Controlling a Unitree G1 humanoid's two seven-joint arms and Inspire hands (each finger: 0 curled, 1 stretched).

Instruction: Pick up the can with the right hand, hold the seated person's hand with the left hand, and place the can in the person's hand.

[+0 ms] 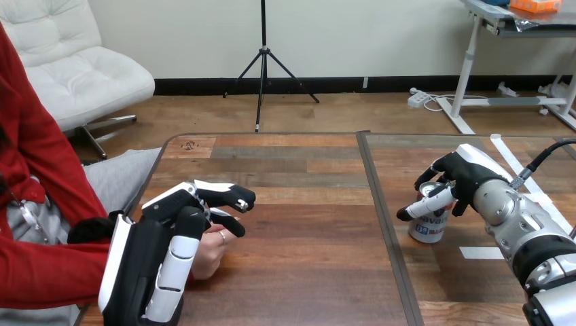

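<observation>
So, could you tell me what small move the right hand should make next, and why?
Probably lift the can straight up a little. The right hand has its thumb and fingers curled round the can's top, yet the can stands on the table. The person's hand lies across the table, beneath the left hand.

The can (pixel 426 227) stands upright on the right half of the bench (pixel 306 224). It is white with blue and red print and a silver top, and the right hand (pixel 469 173) grips its upper part between thumb and fingers. The person's hand (pixel 207 255) rests near the bench's left edge, partly under the left hand (pixel 153 251).
</observation>
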